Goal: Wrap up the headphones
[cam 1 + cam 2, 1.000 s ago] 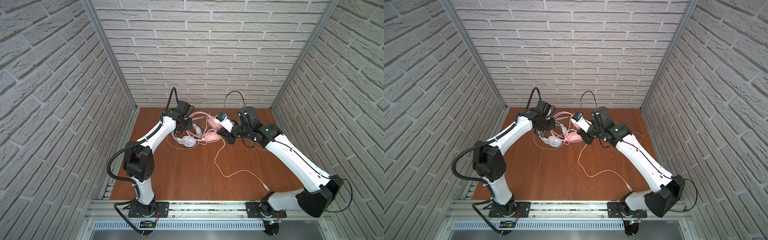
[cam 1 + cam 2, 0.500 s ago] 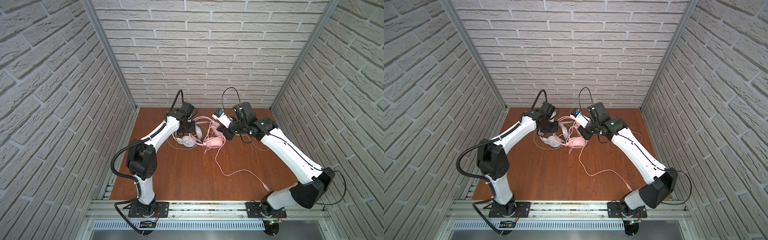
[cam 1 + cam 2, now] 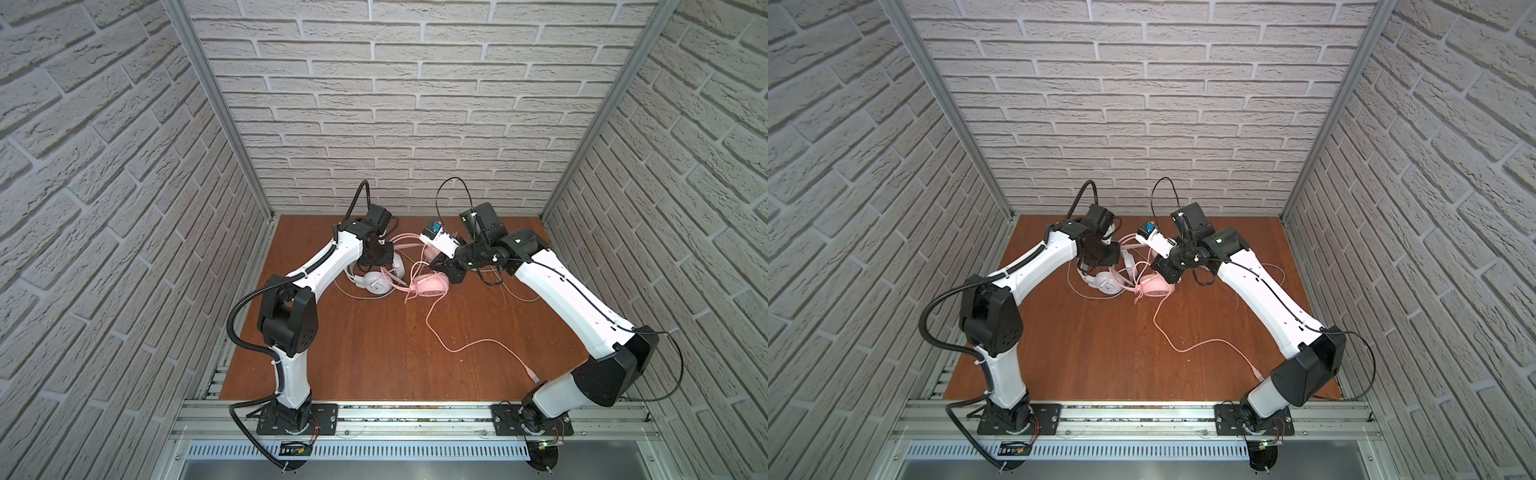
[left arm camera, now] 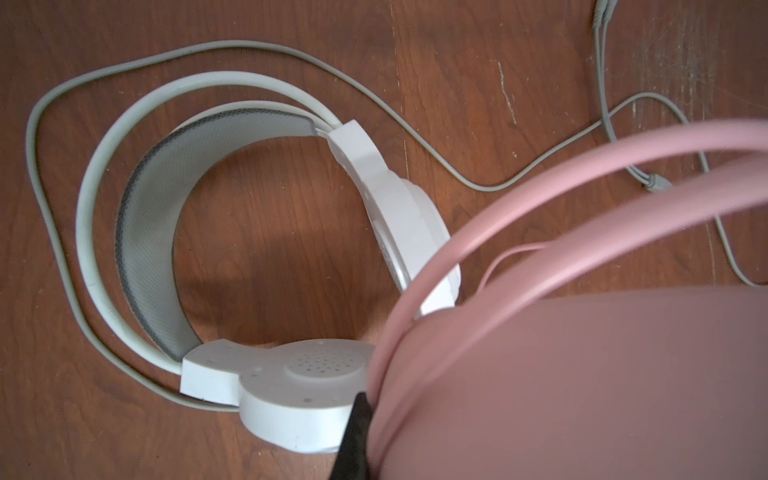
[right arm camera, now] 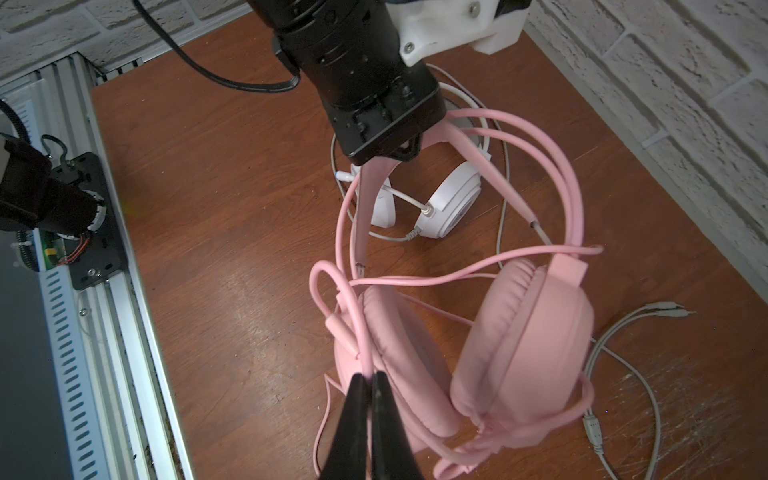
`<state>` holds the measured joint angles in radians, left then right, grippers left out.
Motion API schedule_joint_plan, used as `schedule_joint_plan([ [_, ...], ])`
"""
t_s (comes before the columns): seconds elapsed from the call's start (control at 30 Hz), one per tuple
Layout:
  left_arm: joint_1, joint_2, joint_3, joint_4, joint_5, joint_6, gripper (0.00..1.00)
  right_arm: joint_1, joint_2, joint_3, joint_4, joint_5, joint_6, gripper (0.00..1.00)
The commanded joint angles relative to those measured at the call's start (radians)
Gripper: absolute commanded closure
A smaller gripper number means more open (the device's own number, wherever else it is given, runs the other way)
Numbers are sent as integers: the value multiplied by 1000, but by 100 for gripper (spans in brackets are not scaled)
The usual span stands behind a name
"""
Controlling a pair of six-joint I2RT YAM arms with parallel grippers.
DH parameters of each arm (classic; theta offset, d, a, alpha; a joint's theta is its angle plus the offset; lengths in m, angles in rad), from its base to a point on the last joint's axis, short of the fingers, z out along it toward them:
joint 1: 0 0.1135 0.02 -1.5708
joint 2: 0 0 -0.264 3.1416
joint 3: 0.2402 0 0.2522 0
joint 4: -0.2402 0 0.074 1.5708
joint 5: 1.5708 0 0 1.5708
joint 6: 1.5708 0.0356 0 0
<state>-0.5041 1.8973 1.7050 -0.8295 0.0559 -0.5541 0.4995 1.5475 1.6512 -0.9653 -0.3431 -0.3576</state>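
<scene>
Top views, pink headset (image 3: 430, 286): stands on the surface with its cups down and its band arching up and back toward the left gripper (image 3: 376, 258); the white headset (image 3: 376, 282) lies flat just beside it, on the side of the left arm.
Top views, pink cord (image 3: 1187, 347): leaves the pink headset toward the rail at the front, then bends away to end near the right arm's base (most of its length is slack and unwound).
Top views, right gripper (image 3: 1160, 266): low, right against the pink headset on the side away from the white one.
Left wrist view: the pink headset's band (image 4: 540, 195) and a blurred pink mass fill the frame close to the camera, over the white headset lying flat below; one dark fingertip (image 4: 353, 440) shows against the pink, the gripper closed, on the pink band as far as I can tell.
Right wrist view: the right gripper (image 5: 368, 384) is closed, its two fingertips pinching the pink cord at the outer face of the nearer pink cup (image 5: 399, 357); the left gripper (image 5: 395, 145) clamps the top of the pink band above.
Relation that matters: the cord's free length runs from the pink headset toward the front rail, so the right arm is the nearer one to carry it round the cups while the left steadies the band (my reading).
Risk: loops already draped over the cups could slip off or snag the white headset's grey cord (image 5: 627, 374).
</scene>
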Motion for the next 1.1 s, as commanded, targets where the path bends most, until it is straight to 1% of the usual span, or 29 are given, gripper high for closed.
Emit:
schedule_joint_plan([
  [0.0,-1,10,46,48,57,-49,100,10,10,18,-20,-33,-9,95],
  [0.13,-7,10,43,45,68,-36,100,7,19,29,14,46,53,95],
  [0.27,-7,-2,22,29,65,-12,100,-4,33,64,-3,126,77,95],
  [0.5,-12,-15,6,-4,68,34,100,-28,59,115,-74,166,62,95],
  [0.67,-28,-12,6,-18,68,67,100,-32,90,148,-121,254,43,95],
  [0.77,-36,-11,5,-30,63,87,100,-42,94,159,-124,283,50,95],
  [0.87,-40,-9,5,-39,65,98,100,-68,107,175,-127,289,74,95],
  [1.07,-49,-1,10,-53,90,133,100,-83,146,212,-173,362,45,95],
])
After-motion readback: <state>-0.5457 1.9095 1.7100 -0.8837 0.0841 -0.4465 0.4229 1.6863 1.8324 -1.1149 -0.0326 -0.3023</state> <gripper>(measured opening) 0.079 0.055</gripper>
